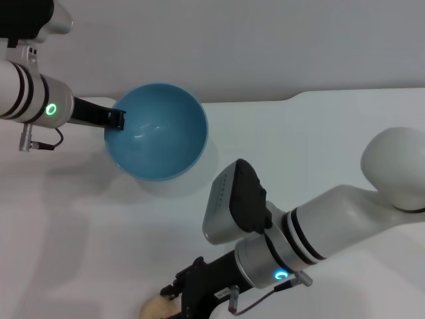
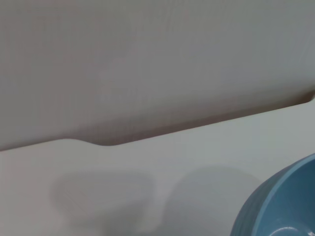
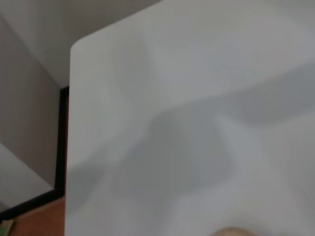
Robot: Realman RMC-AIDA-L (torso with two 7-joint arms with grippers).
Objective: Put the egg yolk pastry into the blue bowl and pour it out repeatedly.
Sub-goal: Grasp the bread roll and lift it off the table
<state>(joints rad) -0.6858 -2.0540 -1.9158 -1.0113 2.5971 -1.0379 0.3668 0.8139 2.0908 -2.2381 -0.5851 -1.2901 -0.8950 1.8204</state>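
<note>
While the left tool [image 1: 118, 120] is gripping the bowl [image 1: 159, 133] rim, the right tool [image 1: 178, 292] is reaching at the pastry [image 1: 158, 308]; grip unclear.

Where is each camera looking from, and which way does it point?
Head view: from the head, down at the table; both arms show, left gripper on the blue bowl, right gripper at the egg yolk pastry.
Left wrist view: across the table; bowl edge, no arm.
Right wrist view: down; pastry, no arm.
Shared: bowl, pastry.
</note>
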